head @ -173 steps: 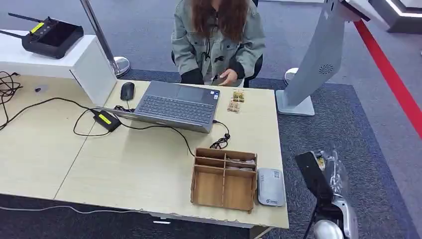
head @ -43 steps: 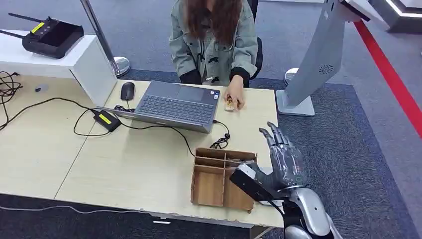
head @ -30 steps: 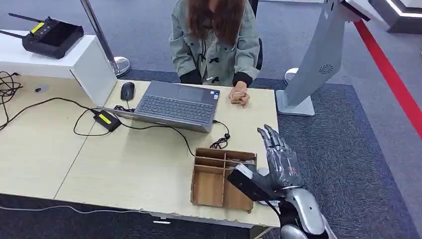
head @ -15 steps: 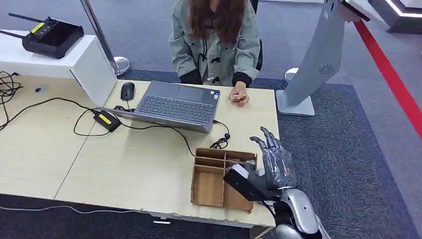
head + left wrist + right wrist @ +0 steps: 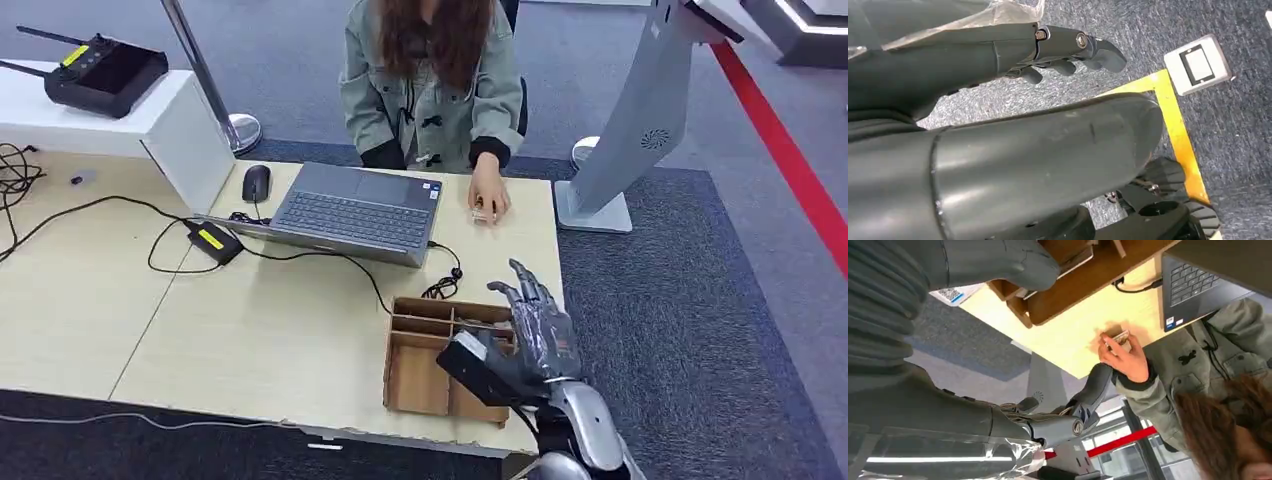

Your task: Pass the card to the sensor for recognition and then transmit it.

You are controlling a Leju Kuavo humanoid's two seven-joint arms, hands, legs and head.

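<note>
Wooden organizer (image 5: 425, 368) — cards (image 5: 480, 324) in rear slots; right hand (image 5: 535, 320) open above.

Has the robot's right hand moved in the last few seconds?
Yes. The right hand came up from beside the desk and now hovers over the wooden organizer box, having drifted leftward across it.

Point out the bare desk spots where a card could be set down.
The widest bare stretch of the desk lies left of the wooden organizer, below the laptop and its cables. A smaller patch sits between the organizer and the person's hand. The right hand crowds the organizer's right side.
</note>
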